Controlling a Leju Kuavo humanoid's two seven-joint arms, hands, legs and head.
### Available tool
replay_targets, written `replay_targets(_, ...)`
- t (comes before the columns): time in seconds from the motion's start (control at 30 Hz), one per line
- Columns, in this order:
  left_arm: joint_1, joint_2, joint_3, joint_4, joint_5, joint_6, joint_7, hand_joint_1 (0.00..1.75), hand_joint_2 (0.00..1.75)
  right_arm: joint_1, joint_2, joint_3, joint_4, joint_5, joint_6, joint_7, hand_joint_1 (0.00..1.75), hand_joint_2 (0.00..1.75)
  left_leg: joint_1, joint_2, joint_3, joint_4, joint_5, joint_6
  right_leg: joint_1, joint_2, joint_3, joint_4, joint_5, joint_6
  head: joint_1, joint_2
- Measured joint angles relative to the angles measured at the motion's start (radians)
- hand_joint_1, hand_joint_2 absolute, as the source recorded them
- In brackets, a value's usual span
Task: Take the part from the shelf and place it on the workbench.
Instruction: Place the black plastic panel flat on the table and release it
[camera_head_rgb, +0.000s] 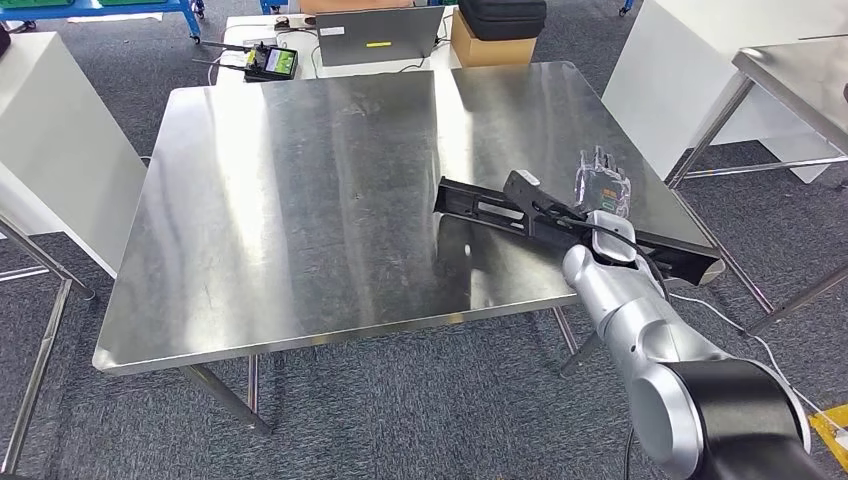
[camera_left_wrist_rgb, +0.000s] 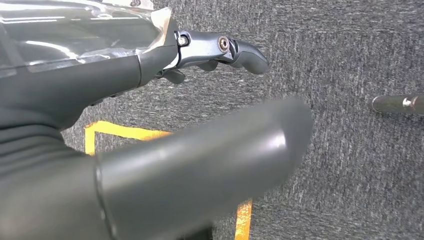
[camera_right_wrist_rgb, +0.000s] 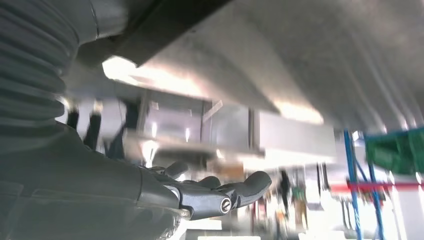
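Head view gives me the part, a long black rail lying on the steel bench near its right edge. Its long axis runs from the bench's middle right out toward the near right corner, where the far end overhangs the edge a little. My right hand sits just past the rail with its fingers spread and reaching away from me over the steel; I see nothing held in it, and the silver forearm crosses over the rail.

Right wrist view looks along the bench top at low level: the thumb and dark fingers stand apart with nothing between them, and the rail's dark body passes blurred below the hand. Blue racking shows far off.

Left wrist view shows my left hand hanging over grey carpet, fingers loosely extended around nothing, with yellow floor tape below.

Beyond the bench I see a laptop, a cardboard box with a black case on it, and a handheld controller on a white table. Grey carpet surrounds everything.
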Motion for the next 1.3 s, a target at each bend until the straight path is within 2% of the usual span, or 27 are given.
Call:
replay_targets(0.3, -0.002, 0.000, 0.001, 0.000, 0.000, 0.000, 0.001, 0.00, 0.00, -0.005, 0.009, -0.029, -0.002, -0.007, 0.023, -0.006, 0.00, 1.75, 0.000, 0.003, 0.009, 0.000, -0.002, -0.001, 0.001, 0.003, 0.008, 0.000, 0.000, -0.001, 0.000, 0.000)
replay_targets(0.5, -0.004, 0.000, 0.003, 0.000, 0.000, 0.000, -0.005, 0.00, 0.00, -0.030, 0.018, -0.057, -0.006, -0.001, 0.105, 0.000, 0.00, 1.75, 0.000, 0.010, 0.017, 0.000, -0.005, -0.001, 0.002, 0.010, 0.014, 0.000, -0.001, -0.001, 0.000, 0.000)
replay_targets(0.63, -0.002, 0.000, 0.006, 0.000, 0.000, 0.001, -0.022, 0.00, 0.00, -0.042, 0.017, -0.057, -0.007, 0.054, 0.048, 0.072, 0.00, 1.75, 0.000, 0.009, 0.017, 0.000, -0.005, 0.000, 0.002, 0.010, 0.015, 0.000, -0.002, 0.000, 0.000, 0.000)
replay_targets(0.77, 0.008, 0.000, 0.011, 0.000, 0.000, 0.004, -0.028, 0.00, 0.00, -0.046, 0.010, -0.057, -0.007, 0.072, 0.025, 0.084, 0.00, 1.75, 0.000, 0.007, 0.014, 0.000, -0.005, 0.001, 0.002, 0.008, 0.014, 0.000, -0.002, 0.002, 0.000, 0.000)
replay_targets(0.87, 0.012, 0.000, 0.016, 0.000, -0.002, 0.006, -0.033, 0.00, 0.00, -0.038, 0.009, -0.057, -0.007, 0.093, -0.063, 0.089, 0.00, 1.75, 0.000, 0.005, 0.012, 0.000, -0.005, 0.001, 0.001, 0.006, 0.013, 0.000, -0.003, 0.002, 0.000, 0.000)
replay_targets(0.97, 0.013, 0.000, 0.020, 0.000, -0.014, 0.006, -0.038, 0.00, 0.00, -0.016, 0.005, -0.060, -0.007, 0.101, -0.221, 0.069, 0.00, 1.75, 0.000, 0.001, 0.006, 0.001, -0.004, 0.001, 0.001, 0.003, 0.009, 0.000, -0.002, 0.002, 0.000, 0.000)
replay_targets(1.03, 0.015, 0.000, 0.023, 0.000, -0.022, 0.006, -0.038, 0.00, 0.00, -0.007, -0.001, -0.068, -0.007, 0.098, -0.289, 0.039, 0.00, 1.75, 0.000, 0.000, 0.001, 0.001, -0.004, 0.001, 0.001, 0.002, 0.008, 0.001, -0.002, 0.003, 0.000, 0.000)
replay_targets(1.17, 0.017, 0.000, 0.031, 0.000, -0.029, 0.010, -0.038, 0.00, 0.00, -0.007, -0.007, -0.079, -0.008, 0.102, -0.324, 0.002, 0.00, 1.75, 0.000, 0.000, -0.004, 0.001, -0.002, 0.002, 0.002, 0.002, 0.008, 0.001, -0.001, 0.003, 0.000, 0.000)
replay_targets(1.3, 0.017, 0.000, 0.036, 0.000, -0.030, 0.012, -0.039, 0.00, 0.00, -0.016, -0.007, -0.085, -0.011, 0.115, -0.344, -0.001, 0.00, 1.75, 0.000, 0.000, -0.006, 0.001, -0.002, 0.002, 0.001, 0.002, 0.007, 0.001, -0.001, 0.003, 0.000, 0.000)
